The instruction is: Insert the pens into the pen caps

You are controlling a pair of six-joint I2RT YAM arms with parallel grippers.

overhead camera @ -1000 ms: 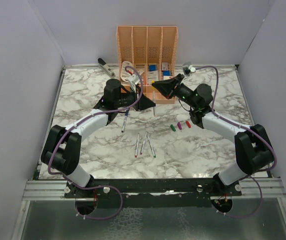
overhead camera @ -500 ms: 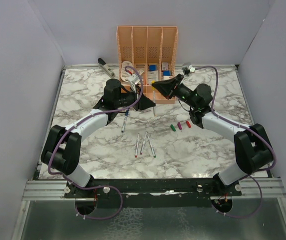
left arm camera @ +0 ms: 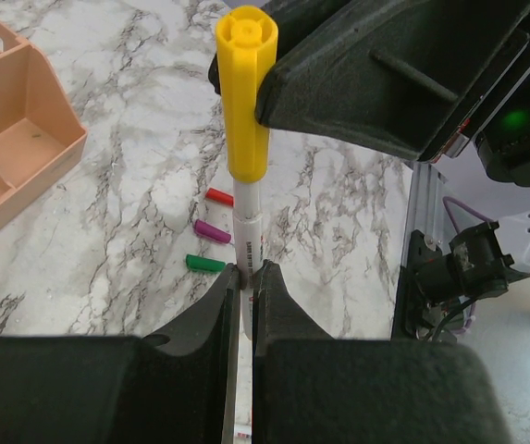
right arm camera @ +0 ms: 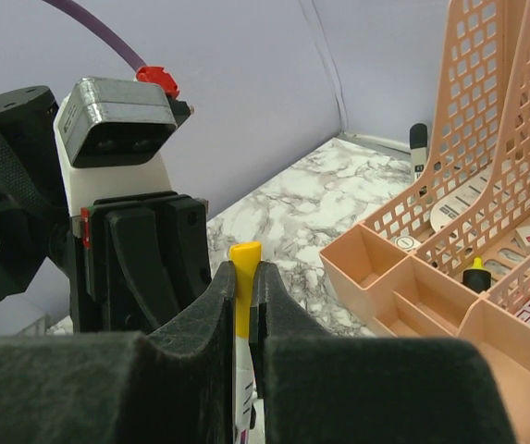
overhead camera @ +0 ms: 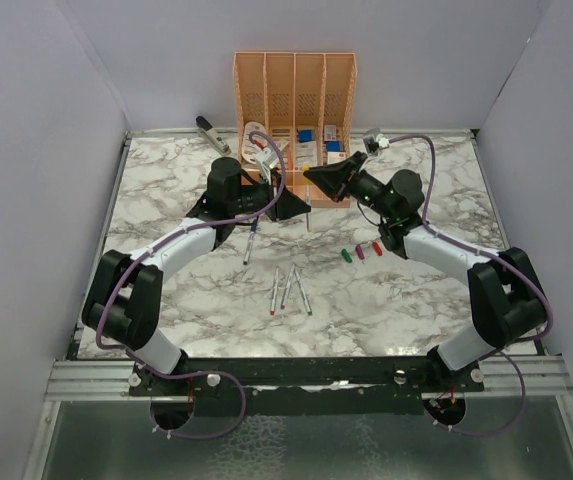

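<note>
Marble tabletop [overhead camera: 166, 190], peach organiser [overhead camera: 294, 90] at the back. My left gripper [left arm camera: 246, 277] is pinched tight on the lower barrel of a pen [left arm camera: 246, 222], which stands upright between the fingers. Yellow cap [left arm camera: 244, 102] sits over the pen's upper end, above my left fingertips, and the right gripper [right arm camera: 243, 277] is clamped hard on it. Green cap [left arm camera: 205, 264], purple cap [left arm camera: 213, 230] and red cap [left arm camera: 218, 196] lie loose just past the left fingers. Loose pens [overhead camera: 288, 287] lie flat, apart from both grippers.
</note>
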